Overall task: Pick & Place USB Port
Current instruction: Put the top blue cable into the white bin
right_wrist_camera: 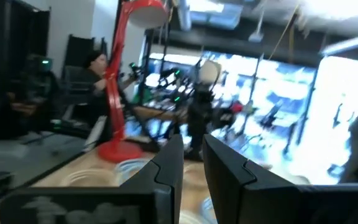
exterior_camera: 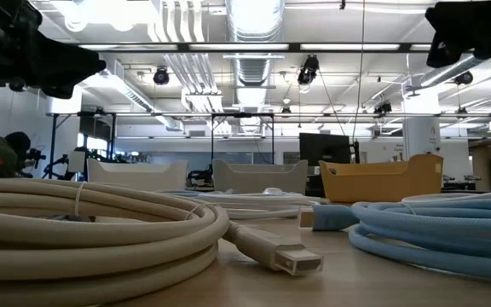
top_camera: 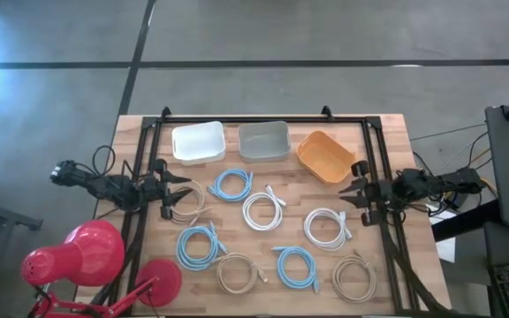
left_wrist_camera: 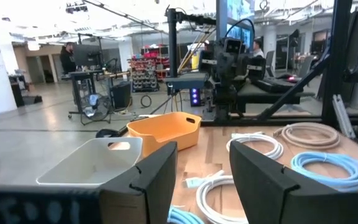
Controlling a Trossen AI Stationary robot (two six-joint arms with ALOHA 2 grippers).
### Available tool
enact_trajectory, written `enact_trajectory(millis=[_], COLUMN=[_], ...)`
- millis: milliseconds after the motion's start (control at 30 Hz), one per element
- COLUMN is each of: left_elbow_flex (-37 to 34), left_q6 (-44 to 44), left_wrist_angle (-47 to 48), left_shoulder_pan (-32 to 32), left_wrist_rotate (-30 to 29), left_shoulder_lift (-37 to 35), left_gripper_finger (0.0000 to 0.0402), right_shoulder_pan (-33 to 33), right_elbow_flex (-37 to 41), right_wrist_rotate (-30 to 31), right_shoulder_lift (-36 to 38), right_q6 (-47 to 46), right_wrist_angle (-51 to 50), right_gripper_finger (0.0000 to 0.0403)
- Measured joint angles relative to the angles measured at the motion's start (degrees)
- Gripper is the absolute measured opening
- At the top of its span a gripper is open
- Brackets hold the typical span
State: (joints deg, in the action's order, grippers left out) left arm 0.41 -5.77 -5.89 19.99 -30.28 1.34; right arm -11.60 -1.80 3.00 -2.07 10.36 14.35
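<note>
— Where are the grippers, and how do the fingers stand?

— The left gripper (top_camera: pixel 181 188) hangs at the table's left edge with its fingers spread, holding nothing, high above a beige cable coil (top_camera: pixel 186 200). The right gripper (top_camera: pixel 350 191) is moving at the right edge, fingers also parted and empty, near the orange bin (top_camera: pixel 324 155).

— How many USB cables lie on the wooden table (top_camera: pixel 387 132)?

— Eight coils, all loose on the wood. Three are blue: one (top_camera: pixel 232 184) below the bins, one (top_camera: pixel 200 246) left of centre, one (top_camera: pixel 296 267) toward the front. Two are white: one (top_camera: pixel 262 210) in the middle, another (top_camera: pixel 328 228) to its right. Three are beige: the one by the left gripper, one (top_camera: pixel 237 274) at the front, one (top_camera: pixel 354 277) at the front right.

— And the bins?

— Three in a row along the far side: a white bin (top_camera: pixel 198 141), a grey bin (top_camera: pixel 263 140), and the orange one. I see no cable in any of them.

— Anything else?

— A red desk lamp (top_camera: pixel 95 259) at the front left corner.
</note>
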Motion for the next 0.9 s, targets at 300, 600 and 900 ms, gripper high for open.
enact_trajectory(millis=[300,600,900], left_elbow_flex=[0.0,-0.01,3.96], left_q6=[7.67,5.34,1.3], left_wrist_angle=[0.34,-5.85,-8.71], left_shoulder_pan=[0.02,-0.07,-0.15], left_wrist_rotate=[0.61,-1.38,-5.09], left_shoulder_lift=[0.0,0.14,5.05], left_gripper_finger=[0.0177,0.0177,0.0177], right_shoulder_pan=[0.0,0.02,1.72], right_elbow_flex=[0.0,0.0,-0.28], right_wrist_rotate=[17.85,21.5,21.6], right_shoulder_lift=[0.0,-0.02,-4.37], right_q6=[15.02,9.52,3.42], right_wrist_angle=[8.52,9.18,11.3], right_gripper_finger=[0.0059,0.0059,0.0083])
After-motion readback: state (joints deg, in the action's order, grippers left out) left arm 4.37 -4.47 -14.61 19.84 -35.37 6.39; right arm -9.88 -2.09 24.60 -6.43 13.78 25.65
